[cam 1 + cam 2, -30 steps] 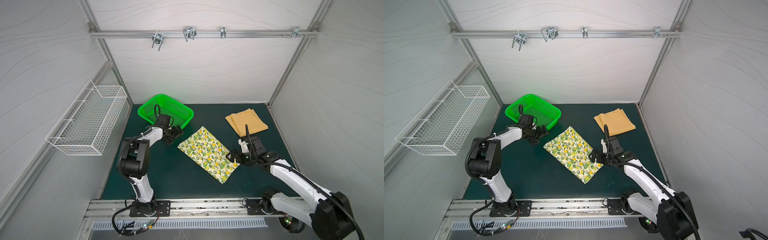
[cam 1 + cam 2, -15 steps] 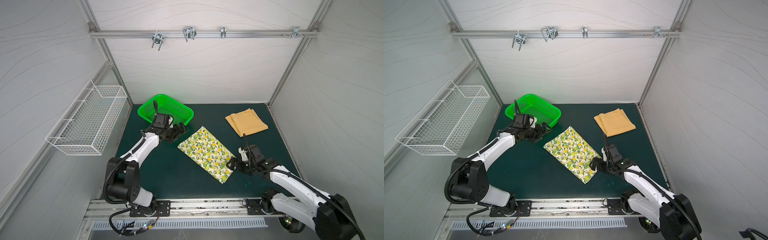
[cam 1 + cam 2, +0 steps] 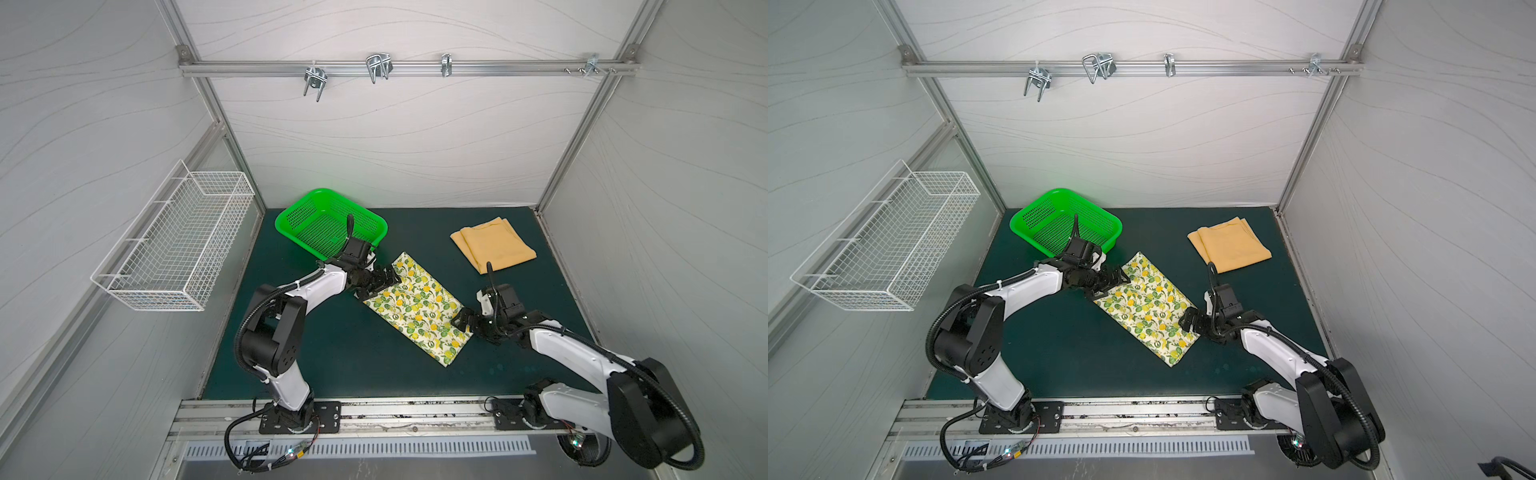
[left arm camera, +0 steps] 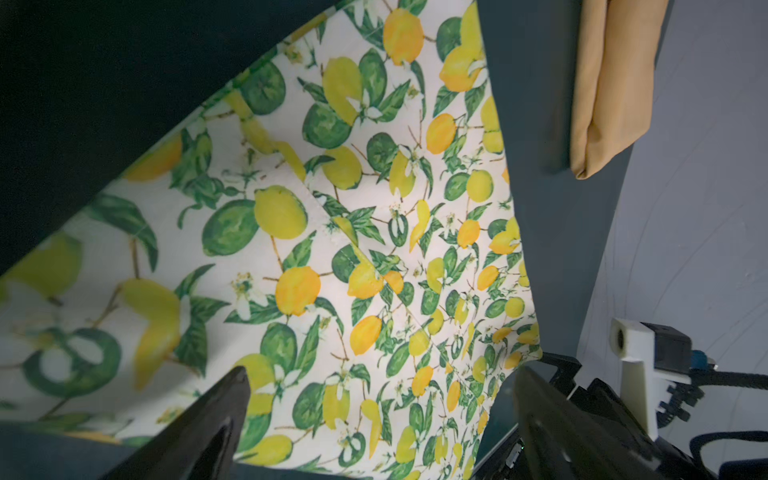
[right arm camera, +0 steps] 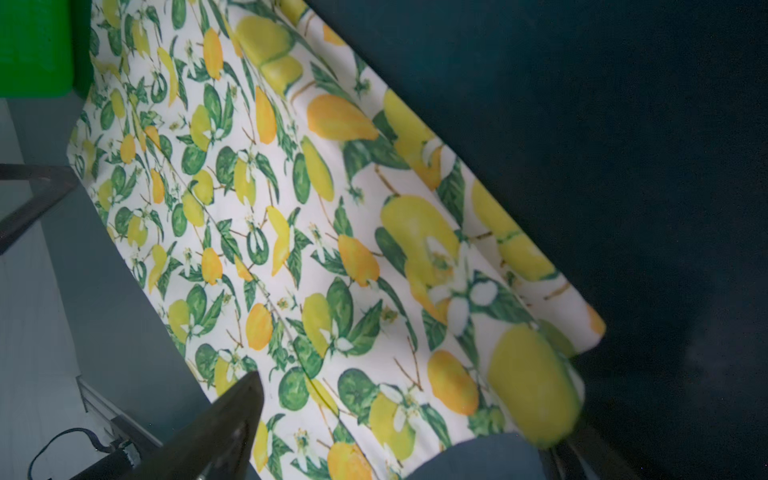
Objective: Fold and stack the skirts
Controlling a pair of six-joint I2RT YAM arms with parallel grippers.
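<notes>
While a white wire basket [image 3: 174,245] hangs on the left wall, a green perforated basket [image 3: 291,216] sits at the back left of the dark green table [image 3: 332,361]. Just in front of that basket's near corner, the left hand [image 3: 390,275] reaches low over the far short end of the lemon-print skirt [image 3: 415,309], shown the same way in both top views [image 3: 1144,307]. Its fingers [image 4: 208,428] are spread wide in the left wrist view, with the printed cloth [image 4: 332,232] lying flat beyond and between them. Nothing is pinched, and whether the tips touch the cloth cannot be told. The lemon-print skirt is folded into a long rectangle that lies flat in the middle of the table. It runs aslant from beside the green basket toward the front right. At its right long edge, close to the near corner, the right hand [image 3: 459,321] is down at table height, also with its fingers parted. One dark finger [image 5: 220,424] shows plainly in the right wrist view over the cloth's edge [image 5: 332,249], while the second barely enters the frame. Farther right and toward the back, the mustard-orange skirt [image 3: 494,247] lies folded into a rough square near the right wall. It is well apart from the lemon-print skirt and from both hands.
</notes>
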